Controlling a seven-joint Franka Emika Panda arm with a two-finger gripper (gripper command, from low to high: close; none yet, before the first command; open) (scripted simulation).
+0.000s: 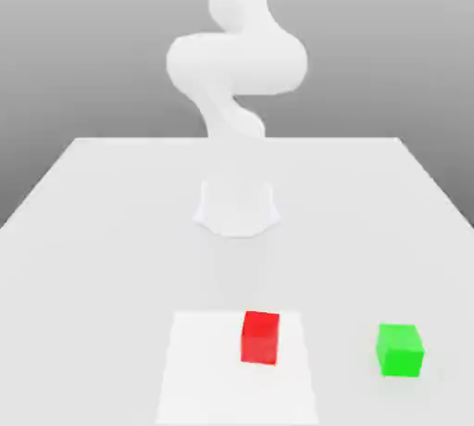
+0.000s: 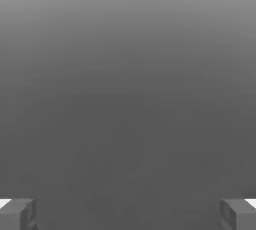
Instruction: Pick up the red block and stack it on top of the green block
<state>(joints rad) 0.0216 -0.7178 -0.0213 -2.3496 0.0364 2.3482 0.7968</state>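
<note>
The red block (image 1: 260, 337), a small matte cube, rests on a lighter white square patch (image 1: 199, 369) near the table's front. The green block (image 1: 400, 349), a cube of about the same size, sits on the table toward the exterior view's right of the red one, with a clear gap between them. The white arm (image 1: 236, 63) rises folded above its round base (image 1: 237, 207) at mid table, well behind both blocks. In the hand view my gripper (image 2: 128, 215) is open, its grey fingertips (image 2: 18, 214) far apart with nothing between them, facing a plain grey background.
The white table (image 1: 93, 230) stretches wide around the base, its far edge behind the arm. The front edge lies out of sight below the exterior view.
</note>
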